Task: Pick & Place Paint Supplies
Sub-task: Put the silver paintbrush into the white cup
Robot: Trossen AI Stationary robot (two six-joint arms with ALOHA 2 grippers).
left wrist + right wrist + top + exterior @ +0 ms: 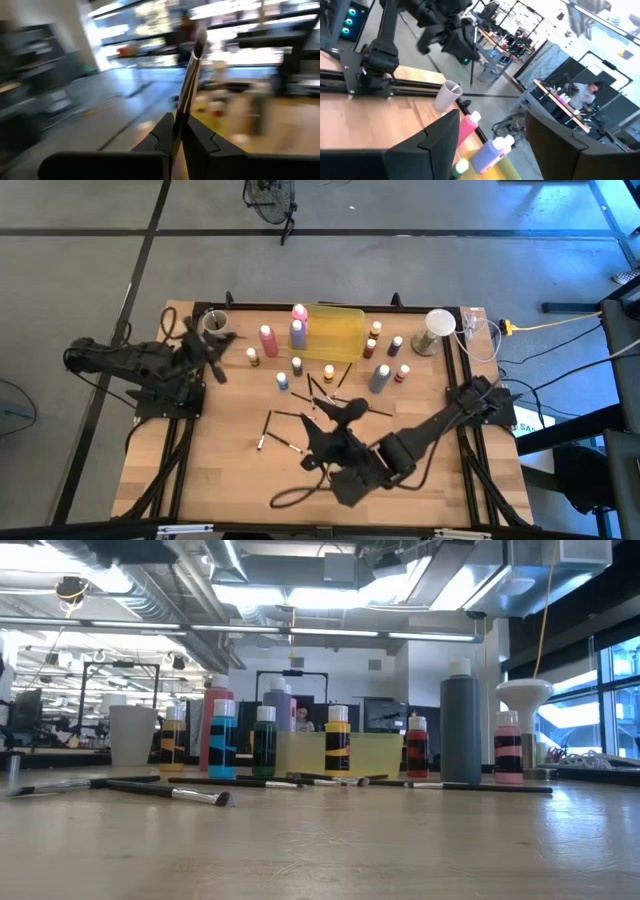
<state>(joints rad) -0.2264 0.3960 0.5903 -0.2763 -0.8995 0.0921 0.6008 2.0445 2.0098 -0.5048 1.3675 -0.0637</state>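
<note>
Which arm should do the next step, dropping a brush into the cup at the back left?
Left. Its tool is already shut on a brush and sits beside the cup at the table's back-left corner. The right tool is open and empty, mid-table over the loose brushes.

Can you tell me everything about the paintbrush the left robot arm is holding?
The paintbrush is thin, with a dark handle, a shiny metal-looking collar and a dark brownish tip. The left tool is shut on its handle, pinching it between both dark fingers, so the brush pokes out past them, tip away from the arm. Nothing but the fingers touches it. From above, the left tool is at the table's far left corner, beside a pale cup.
</note>
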